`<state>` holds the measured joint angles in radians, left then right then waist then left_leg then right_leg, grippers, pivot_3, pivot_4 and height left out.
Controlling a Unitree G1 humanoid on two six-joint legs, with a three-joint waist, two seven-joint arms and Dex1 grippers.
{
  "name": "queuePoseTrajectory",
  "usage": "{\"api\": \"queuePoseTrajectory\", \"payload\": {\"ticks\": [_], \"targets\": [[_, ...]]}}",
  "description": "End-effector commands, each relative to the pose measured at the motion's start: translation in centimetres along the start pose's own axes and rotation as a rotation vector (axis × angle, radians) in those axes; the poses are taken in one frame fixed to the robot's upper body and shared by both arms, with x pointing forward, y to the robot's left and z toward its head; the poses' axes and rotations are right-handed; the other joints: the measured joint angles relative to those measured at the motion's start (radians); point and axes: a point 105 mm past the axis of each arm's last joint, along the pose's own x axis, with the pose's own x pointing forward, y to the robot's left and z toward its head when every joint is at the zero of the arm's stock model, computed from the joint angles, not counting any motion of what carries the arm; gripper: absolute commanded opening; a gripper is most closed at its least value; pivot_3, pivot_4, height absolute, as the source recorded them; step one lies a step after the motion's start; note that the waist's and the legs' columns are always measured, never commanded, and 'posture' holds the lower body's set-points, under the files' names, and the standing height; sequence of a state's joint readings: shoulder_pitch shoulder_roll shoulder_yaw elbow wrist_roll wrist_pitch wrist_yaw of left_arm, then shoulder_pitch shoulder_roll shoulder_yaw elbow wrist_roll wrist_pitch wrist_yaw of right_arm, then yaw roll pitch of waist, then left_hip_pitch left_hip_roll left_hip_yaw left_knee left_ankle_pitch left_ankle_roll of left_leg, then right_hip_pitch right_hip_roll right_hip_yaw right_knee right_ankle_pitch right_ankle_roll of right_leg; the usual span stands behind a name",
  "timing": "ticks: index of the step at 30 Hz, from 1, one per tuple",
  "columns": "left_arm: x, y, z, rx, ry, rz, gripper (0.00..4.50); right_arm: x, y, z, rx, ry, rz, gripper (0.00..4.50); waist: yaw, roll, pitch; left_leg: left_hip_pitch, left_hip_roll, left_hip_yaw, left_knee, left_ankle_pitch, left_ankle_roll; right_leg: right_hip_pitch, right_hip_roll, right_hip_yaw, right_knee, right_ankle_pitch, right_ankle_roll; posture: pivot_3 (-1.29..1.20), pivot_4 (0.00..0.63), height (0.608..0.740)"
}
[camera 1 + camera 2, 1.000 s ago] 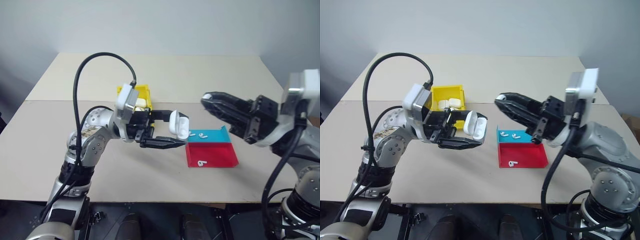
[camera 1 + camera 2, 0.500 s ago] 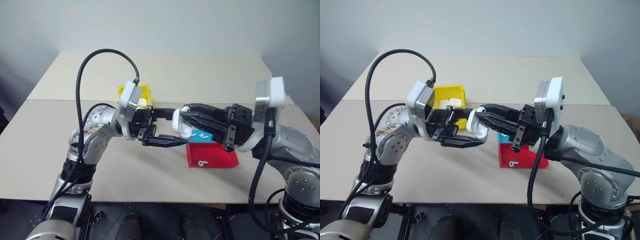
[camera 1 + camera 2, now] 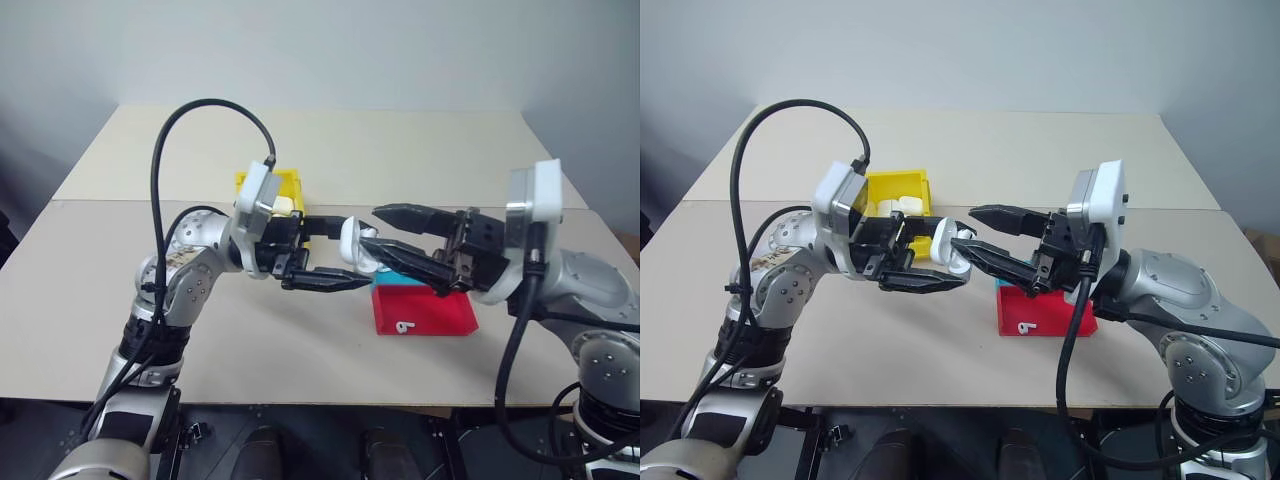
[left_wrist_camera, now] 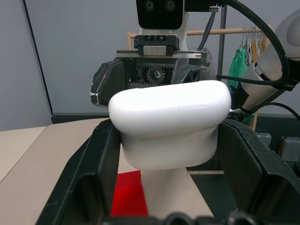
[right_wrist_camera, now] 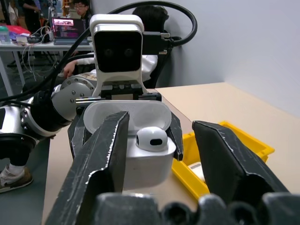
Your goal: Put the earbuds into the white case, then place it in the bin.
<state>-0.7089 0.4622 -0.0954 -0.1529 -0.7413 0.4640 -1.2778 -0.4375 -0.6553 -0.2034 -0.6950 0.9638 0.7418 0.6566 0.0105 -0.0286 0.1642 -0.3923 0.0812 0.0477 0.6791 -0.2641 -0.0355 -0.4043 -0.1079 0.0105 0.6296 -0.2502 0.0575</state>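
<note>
We see the left tool point(image 3: 318, 254) clamped on the white case point(image 5: 140, 140), lid open, one earbud point(image 5: 151, 138) seated inside, held above the table point(image 3: 400, 150) just beside the yellow bin point(image 3: 902, 186). The right tool point(image 3: 985, 235) stands parted around the case, gripping nothing. No readable labels.

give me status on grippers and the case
Left gripper shut on open white case, one earbud seated. Right gripper open at the case. One earbud on red tray.
</note>
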Motion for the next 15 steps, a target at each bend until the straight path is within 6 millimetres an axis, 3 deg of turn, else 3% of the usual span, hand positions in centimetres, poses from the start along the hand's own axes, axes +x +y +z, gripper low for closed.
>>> {"api": "queuePoseTrajectory", "payload": {"ticks": [1,5,7,10,15], "targets": [[0.0,0.2,1.1,0.047,-0.012,0.001,2.83,-0.6,-0.1,1.9,-0.044,-0.064,0.005,2.5,0.0,0.0,0.0,0.0,0.0,0.0,0.0,0.0,0.0,0.0,0.0,0.0,0.0,0.0,0.0,0.0,0.15,0.74],[-0.5,0.3,1.0,0.047,0.004,0.012,2.83,-2.0,-1.8,3.9,-0.064,-0.098,-0.025,2.5,0.0,0.0,0.0,0.0,0.0,0.0,0.0,0.0,0.0,0.0,0.0,0.0,0.0,0.0,0.0,0.0,0.15,0.74],[-0.8,0.3,1.0,0.049,0.014,0.014,2.83,-2.8,-3.0,3.9,-0.107,-0.037,-0.037,2.5,0.001,0.0,0.0,0.0,0.0,0.0,0.0,0.0,0.0,0.0,0.0,0.0,0.0,0.0,0.0,0.0,0.15,0.74],[-1.1,0.1,1.2,0.049,0.019,0.008,2.83,-4.0,-5.2,1.9,-0.174,0.187,0.004,2.5,0.0,0.0,0.0,0.0,0.0,0.001,0.0,0.0,0.0,0.0,0.0,0.0,-0.001,0.0,0.0,0.0,0.15,0.74],[-1.4,0.3,1.1,0.06,0.031,0.017,2.83,-4.6,-9.6,-3.8,-0.28,0.594,0.084,2.5,-0.016,0.001,0.0,0.001,0.0,0.002,0.001,0.0,0.001,0.0,0.0,0.002,0.0,0.0,0.0,0.0,0.15,0.74]]}}
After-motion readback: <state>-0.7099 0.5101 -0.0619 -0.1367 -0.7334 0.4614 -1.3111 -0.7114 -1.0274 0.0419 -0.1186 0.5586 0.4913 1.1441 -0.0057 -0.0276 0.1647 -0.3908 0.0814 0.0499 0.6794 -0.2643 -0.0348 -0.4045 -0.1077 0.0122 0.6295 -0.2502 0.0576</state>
